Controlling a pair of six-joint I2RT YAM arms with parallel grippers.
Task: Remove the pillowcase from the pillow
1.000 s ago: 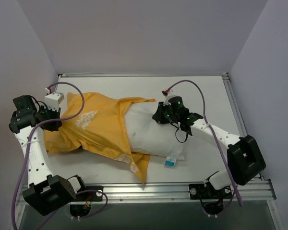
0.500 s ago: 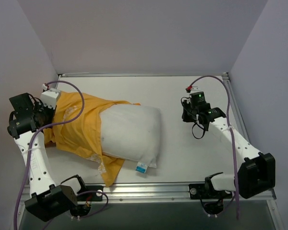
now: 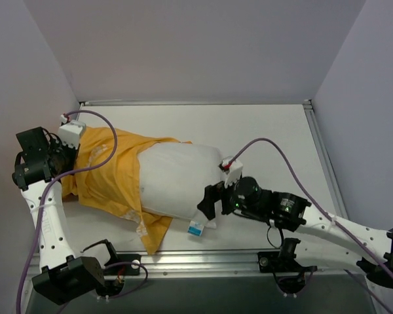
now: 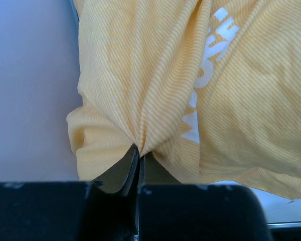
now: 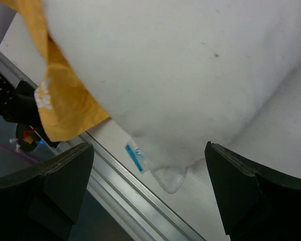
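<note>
left claw (image 4: 139,153): closed tight on a bunched fold of the pillowcase (image 3: 111,173), at the far-left edge of the table (image 3: 275,131).
pillowcase: orange, covers only the left end of the pillow (image 3: 177,180). A loose flap trails toward the near rail.
pillow: white, lies mid-table with its right part bare. Its tag (image 3: 196,228) is at the near-right corner.
right claw (image 5: 148,148): jaws wide open, holding nothing, still in the air well above that near-right corner and the tag.
step (my read): anchor the bare pillow with the right claw, then strip the case off to the left.
do it well: take a deep bite of the pillow corner, not just the tag. Stay clear of the orange flap. Pull left along the pillow's length, low over the table, and only once the right grip is set.
risk: with a shallow bite the pillow slides along with the case.
hidden: how far the pillow reaches inside the case, and where the case mouth sits.
unclear: from above, the left fingertips are lost behind the wrist and cable.
cut off: the white lettering on the case is only partly readable.
</note>
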